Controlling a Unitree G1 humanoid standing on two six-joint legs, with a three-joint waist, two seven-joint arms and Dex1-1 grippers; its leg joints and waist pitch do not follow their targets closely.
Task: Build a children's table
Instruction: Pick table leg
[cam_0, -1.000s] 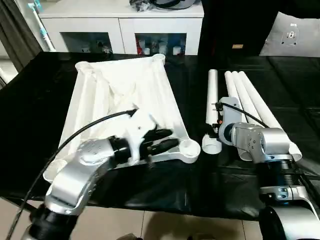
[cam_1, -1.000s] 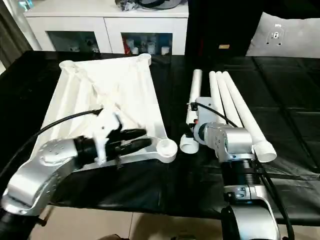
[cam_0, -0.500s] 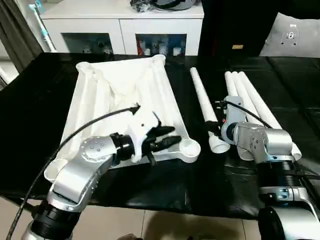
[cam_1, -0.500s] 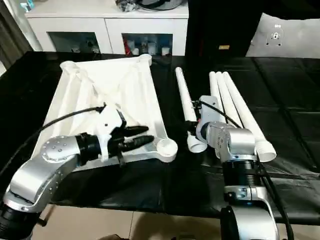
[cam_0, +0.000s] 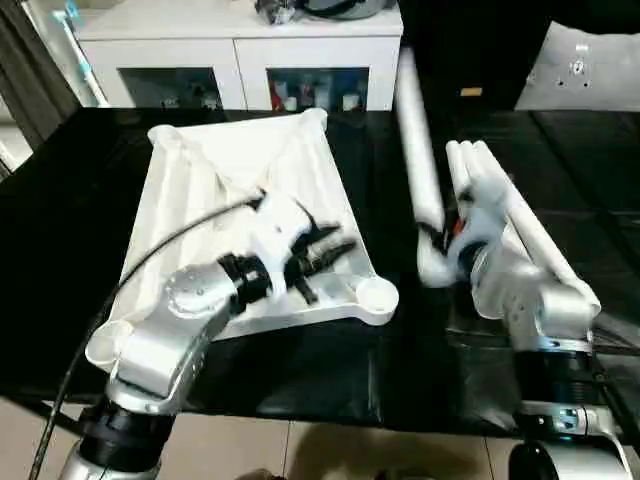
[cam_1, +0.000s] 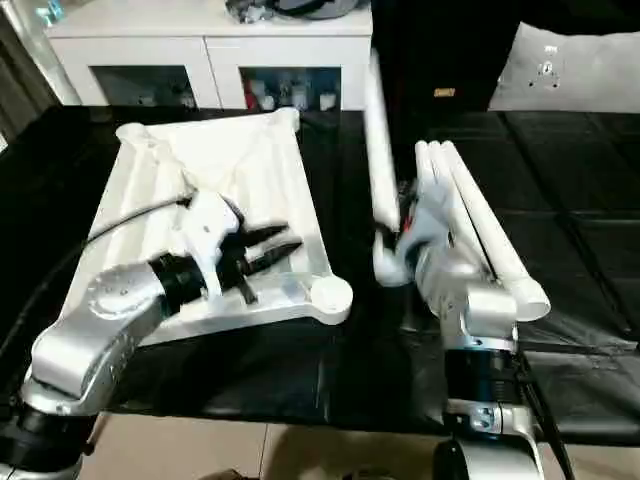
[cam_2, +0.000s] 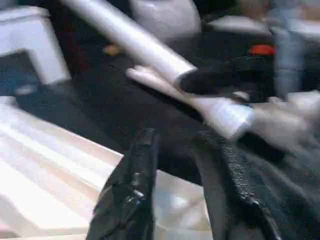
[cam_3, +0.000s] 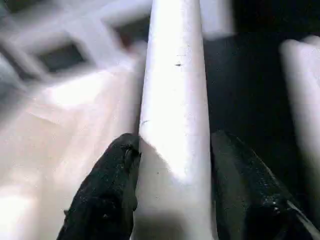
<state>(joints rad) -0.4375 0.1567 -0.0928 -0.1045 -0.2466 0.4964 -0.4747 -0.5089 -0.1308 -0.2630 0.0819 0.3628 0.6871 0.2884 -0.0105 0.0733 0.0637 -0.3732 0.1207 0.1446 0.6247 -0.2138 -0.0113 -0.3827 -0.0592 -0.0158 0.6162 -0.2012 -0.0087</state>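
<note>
Silver, rounded forearms end in black wrist collars and white housings; a black cable loops over the left forearm.

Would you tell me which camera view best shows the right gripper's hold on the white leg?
The right wrist view: both black fingers flank the leg, touching it. The eye views show the raised, tilted leg, its grip hidden; the left wrist view shows it blurred.

White plastic table top with ribbed underside and four plain white legs on black-covered work surface, black fingers on silver forearms, white cabinet at 12 o'clock.
</note>
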